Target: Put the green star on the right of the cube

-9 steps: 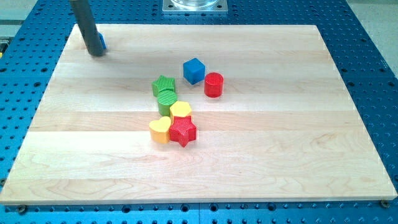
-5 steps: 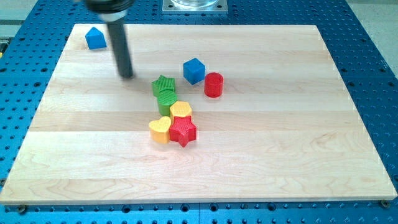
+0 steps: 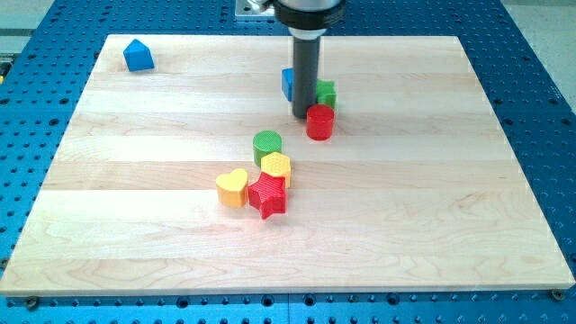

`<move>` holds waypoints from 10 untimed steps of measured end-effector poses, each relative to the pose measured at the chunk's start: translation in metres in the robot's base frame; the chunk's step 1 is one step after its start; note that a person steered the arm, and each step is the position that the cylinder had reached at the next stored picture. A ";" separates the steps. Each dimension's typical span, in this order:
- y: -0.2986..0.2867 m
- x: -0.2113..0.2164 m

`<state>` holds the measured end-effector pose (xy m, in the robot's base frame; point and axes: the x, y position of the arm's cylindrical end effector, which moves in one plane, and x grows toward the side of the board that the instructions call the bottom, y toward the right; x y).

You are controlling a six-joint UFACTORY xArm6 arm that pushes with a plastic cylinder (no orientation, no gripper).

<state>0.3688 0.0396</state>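
My tip [image 3: 303,115] stands near the board's top middle, just left of the red cylinder [image 3: 319,122]. The rod hides most of the blue cube [image 3: 287,85], which shows only as a sliver on the rod's left. The green star [image 3: 326,93] peeks out on the rod's right, just above the red cylinder and to the right of the cube. I cannot tell whether the tip touches either block.
A green cylinder [image 3: 267,144], a yellow block [image 3: 276,167], a yellow heart [image 3: 232,188] and a red star [image 3: 268,194] cluster at the board's middle. A blue house-shaped block [image 3: 138,56] sits at the top left corner.
The rod swept from the top left to the top middle. The green star went from left of the cube to its right. The green cylinder and yellow block shifted slightly right.
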 end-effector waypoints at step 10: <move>0.053 -0.078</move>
<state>0.2908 0.0927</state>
